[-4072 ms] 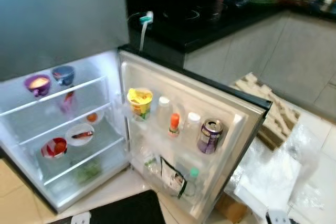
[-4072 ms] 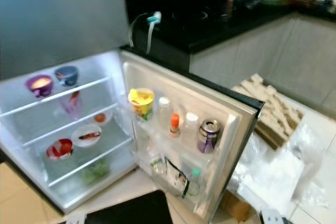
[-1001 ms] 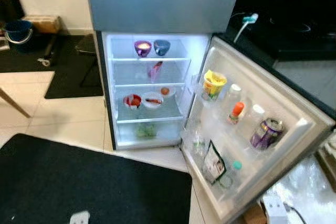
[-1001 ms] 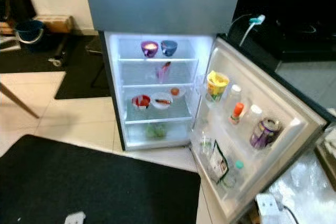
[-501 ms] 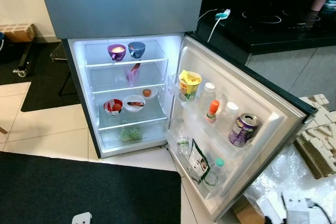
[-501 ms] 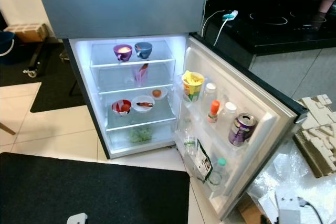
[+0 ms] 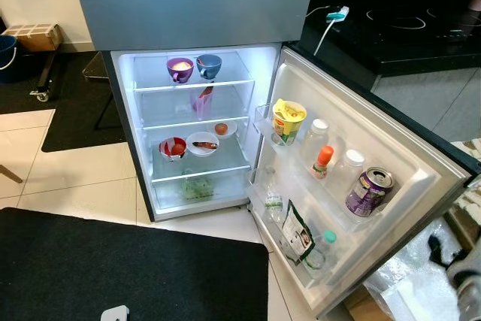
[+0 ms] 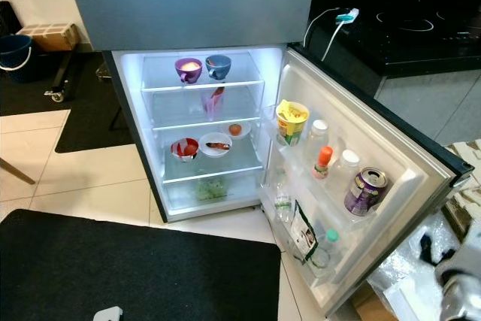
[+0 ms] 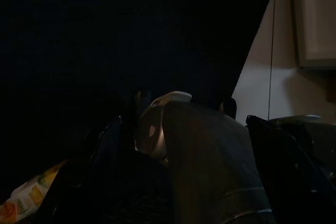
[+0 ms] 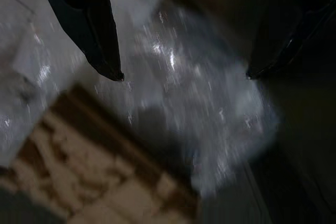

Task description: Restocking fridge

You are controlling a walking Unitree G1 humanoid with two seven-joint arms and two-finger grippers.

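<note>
The fridge (image 7: 195,5) stands in front of me with its lower door (image 7: 391,133) swung wide to the right. On the lit shelves are a purple bowl (image 7: 179,69), a blue bowl (image 7: 208,65), a red bowl (image 7: 173,147) and a white dish (image 7: 201,143). The door racks hold a yellow cup (image 7: 288,121), an orange-capped bottle (image 7: 322,162) and a purple can (image 7: 369,192). My right gripper (image 7: 443,253) hangs low beside the door's outer edge. In the right wrist view, this gripper (image 10: 184,74) is open with nothing between its fingers. The left wrist view is very dark.
A black mat (image 7: 113,261) covers the floor before the fridge. Crinkled clear plastic (image 10: 210,108) and pale cardboard (image 10: 94,150) lie on the floor under my right gripper. A black counter (image 7: 398,28) runs behind the door. A blue bucket (image 8: 13,50) stands far left.
The camera has swung, so the fridge sits a little further right in the picture. My right arm has come into view at the lower right.
</note>
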